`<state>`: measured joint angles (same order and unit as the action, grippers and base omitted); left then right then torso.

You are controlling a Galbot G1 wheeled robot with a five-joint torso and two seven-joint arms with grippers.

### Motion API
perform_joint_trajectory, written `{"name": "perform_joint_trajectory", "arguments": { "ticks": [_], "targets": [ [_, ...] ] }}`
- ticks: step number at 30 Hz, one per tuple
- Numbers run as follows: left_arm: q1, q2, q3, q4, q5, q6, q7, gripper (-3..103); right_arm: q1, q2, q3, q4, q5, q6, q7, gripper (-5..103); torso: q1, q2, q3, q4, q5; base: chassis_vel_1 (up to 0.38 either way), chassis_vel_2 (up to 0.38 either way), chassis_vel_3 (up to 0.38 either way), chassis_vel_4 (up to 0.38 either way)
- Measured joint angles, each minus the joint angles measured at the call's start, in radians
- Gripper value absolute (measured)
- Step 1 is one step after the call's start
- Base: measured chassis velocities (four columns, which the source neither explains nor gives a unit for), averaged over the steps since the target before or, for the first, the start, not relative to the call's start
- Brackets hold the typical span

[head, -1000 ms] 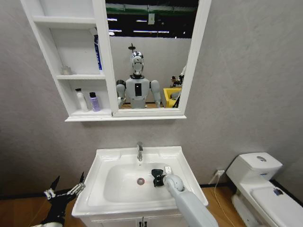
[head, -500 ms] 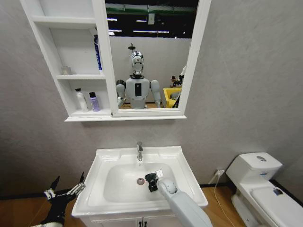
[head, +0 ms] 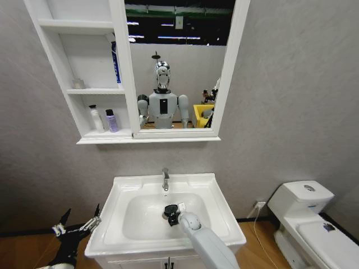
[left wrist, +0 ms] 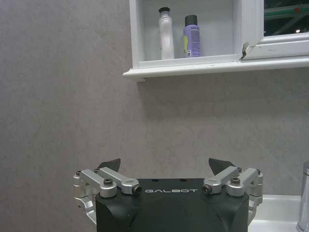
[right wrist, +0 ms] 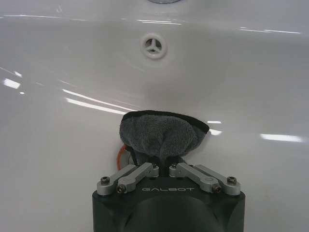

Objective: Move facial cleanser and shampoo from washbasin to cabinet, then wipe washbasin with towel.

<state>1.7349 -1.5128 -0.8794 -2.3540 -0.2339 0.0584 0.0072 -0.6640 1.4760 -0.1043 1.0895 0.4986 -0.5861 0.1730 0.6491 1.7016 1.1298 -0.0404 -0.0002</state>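
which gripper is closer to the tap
Right. The right gripper holds the towel in the washbasin bowl below the tap; the left gripper waits beside the basin.

One washbasin point(head: 216, 185) with one tap point(head: 165, 179) and one drain point(right wrist: 153, 46). One towel point(right wrist: 161, 135). One cabinet point(head: 84, 137) with three niches; two bottles point(head: 106, 119) in the lowest, perhaps one small jar point(head: 78, 83) in the middle. One mirror point(head: 179, 61), one toilet point(head: 305, 216) at right.
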Motion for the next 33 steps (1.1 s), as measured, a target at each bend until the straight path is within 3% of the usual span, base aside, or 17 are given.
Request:
{"name": "perform_joint_trajectory", "arguments": {
  "ticks": [15,18,28,33],
  "targets": [
    [0.0,0.0,0.0,0.0,0.0,0.0,0.0,100,0.029,0.13,0.01,-0.133,-0.048,0.07,-0.015,4,0.0,0.0,0.0,0.0003,0.0003,0.0,0.0,0.0,0.0],
    [0.0,0.0,0.0,0.0,0.0,0.0,0.0,100,0.021,0.111,0.013,-0.115,-0.042,0.063,0.0,4,0.0,0.0,0.0,0.0014,0.0009,0.0,0.0,0.0,0.0],
    [0.0,0.0,0.0,0.0,0.0,0.0,0.0,100,-0.047,-0.039,0.06,0.045,0.03,-0.007,0.074,4,0.0,0.0,0.0,0.0001,-0.0002,0.0,0.0,0.0,0.0],
    [0.0,0.0,0.0,0.0,0.0,0.0,0.0,100,-0.062,-0.066,0.072,0.084,0.046,-0.022,0.087,4,0.0,0.0,0.0,-0.0001,0.0001,0.0,0.0,0.0,0.0]
  ]
}}
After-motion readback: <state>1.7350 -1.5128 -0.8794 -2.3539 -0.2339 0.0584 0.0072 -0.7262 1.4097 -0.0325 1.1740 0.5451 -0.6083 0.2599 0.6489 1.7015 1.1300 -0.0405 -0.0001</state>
